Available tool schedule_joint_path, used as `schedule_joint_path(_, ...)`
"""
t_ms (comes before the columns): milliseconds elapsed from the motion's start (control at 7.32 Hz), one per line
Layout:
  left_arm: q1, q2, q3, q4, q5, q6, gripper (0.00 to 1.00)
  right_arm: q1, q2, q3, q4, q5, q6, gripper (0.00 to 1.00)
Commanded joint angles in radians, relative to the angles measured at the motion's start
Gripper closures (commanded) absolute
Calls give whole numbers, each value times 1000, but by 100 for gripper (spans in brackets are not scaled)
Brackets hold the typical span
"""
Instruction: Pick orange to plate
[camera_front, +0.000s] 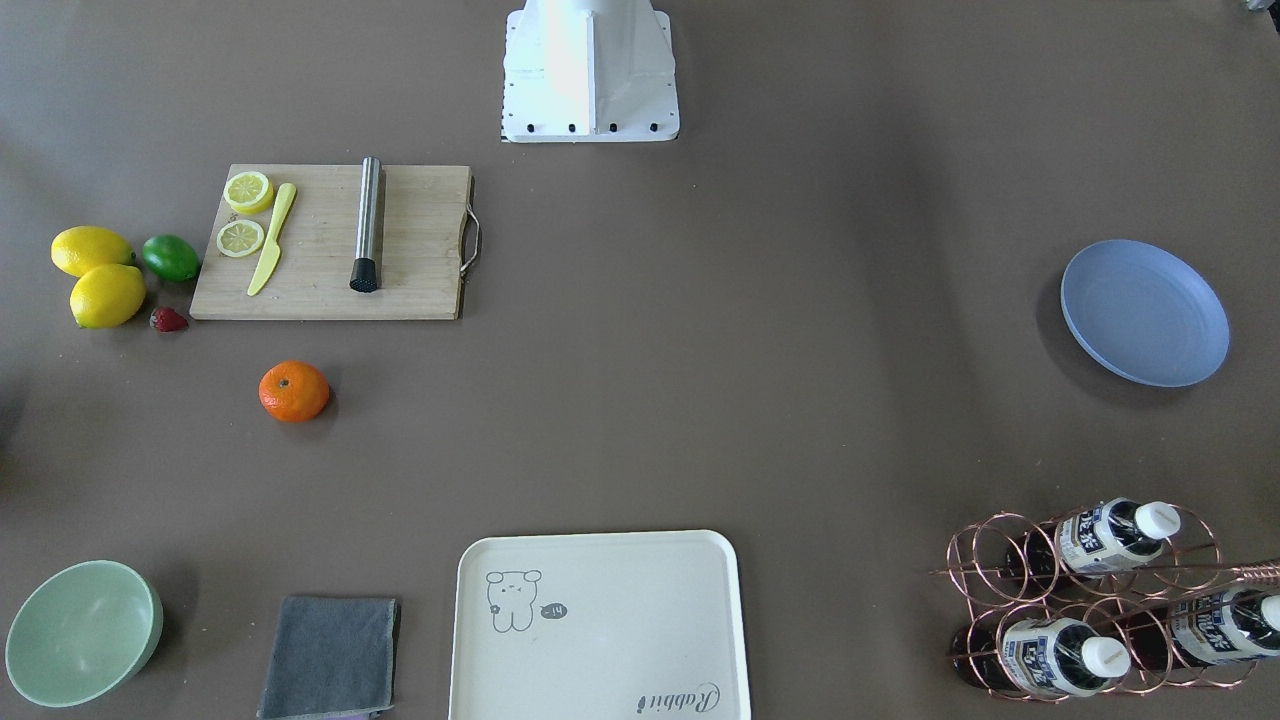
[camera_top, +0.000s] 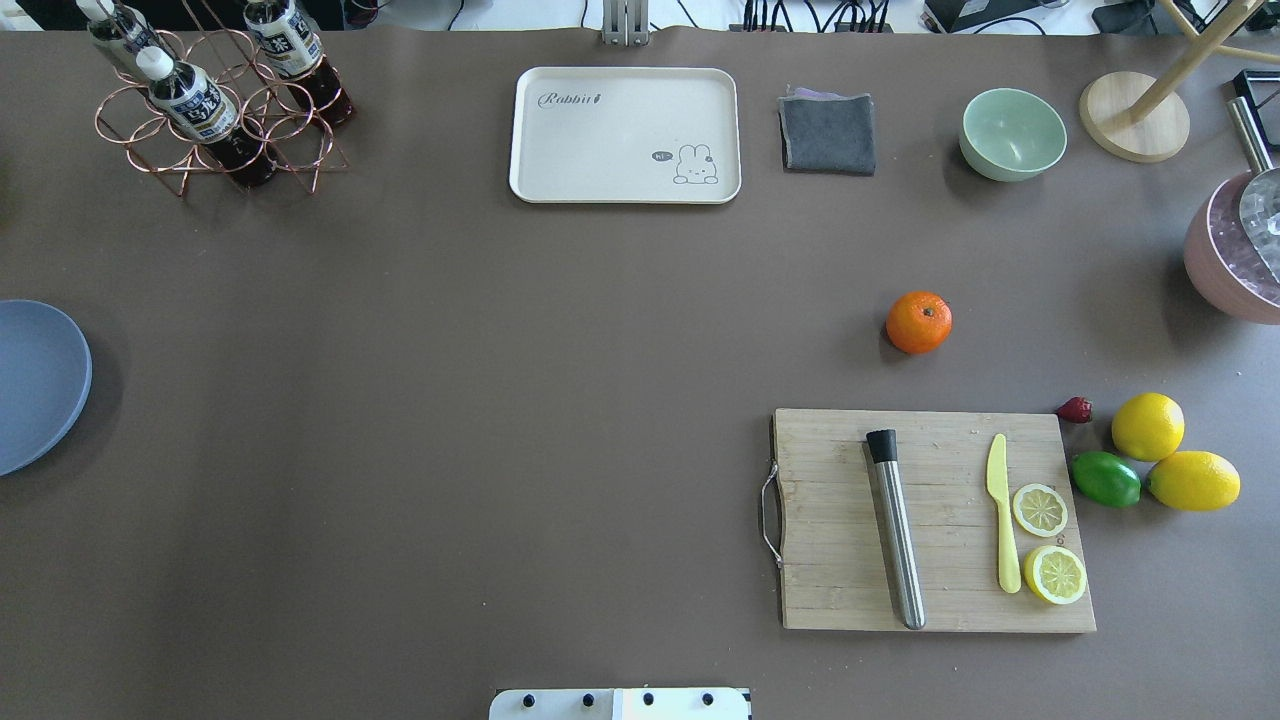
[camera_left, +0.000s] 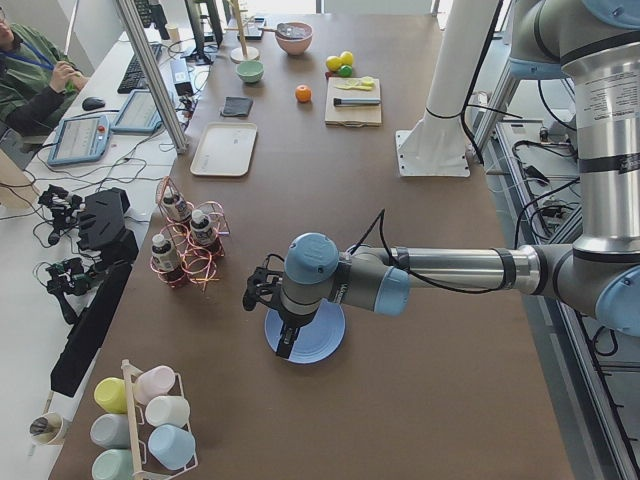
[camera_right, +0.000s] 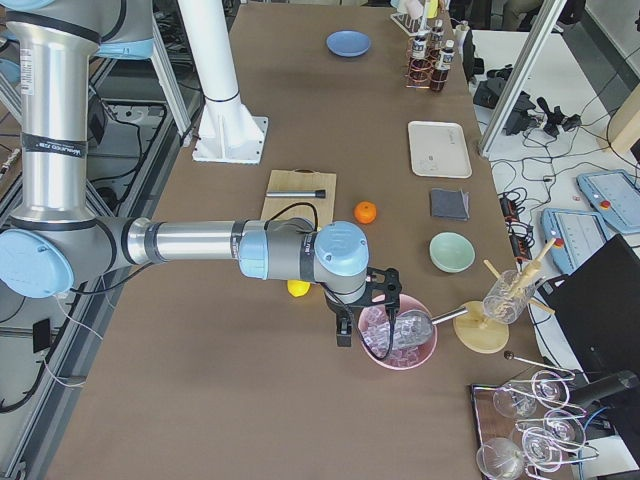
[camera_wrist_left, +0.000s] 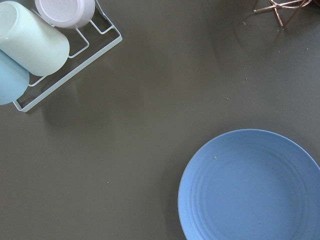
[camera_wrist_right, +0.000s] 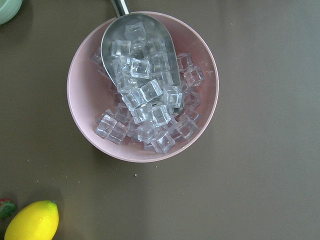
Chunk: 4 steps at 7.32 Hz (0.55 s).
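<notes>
At about 12 o'clock from the cutting board (camera_top: 840, 520) in the overhead view, the orange (camera_top: 918, 322) sits free on the tabletop (camera_top: 500, 400), untouched and well apart from the plate (camera_front: 1144, 312) at the far 9 o'clock edge. The right fingers (camera_right: 343, 332) hang over a pink bowl (camera_wrist_right: 85, 125) of ice cubes, and the left fingers (camera_left: 284, 340) hang over the plate; only the side views show them, and both pairs are wide open. The main risk is probably the fruit's roundness: an off-centre pinch could send it rolling across the smooth brown covering. The lemons (camera_top: 1147, 426) and lime (camera_top: 1105, 478) at 4 o'clock from it could invite a wrong pick. The long carry gives time for a slip, and the left arm over the plate may block the drop. Around the tabletop stand aluminium posts, cables and tablets, with an operator (camera_left: 25, 85) seated at a side desk.
</notes>
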Motion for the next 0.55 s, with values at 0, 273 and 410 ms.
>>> schedule_joint_path(0, 0, 4, -8, -1, -8, 6, 2, 0, 2, -9, 1, 4, 59, 0)
schedule_joint_path(273, 0, 4, -6, -1, -8, 3, 2, 0, 1, -12, 0, 2, 88, 0)
schedule_joint_path(410, 0, 4, -6, -1, -8, 3, 2, 0, -2, -13, 0, 7, 89, 0)
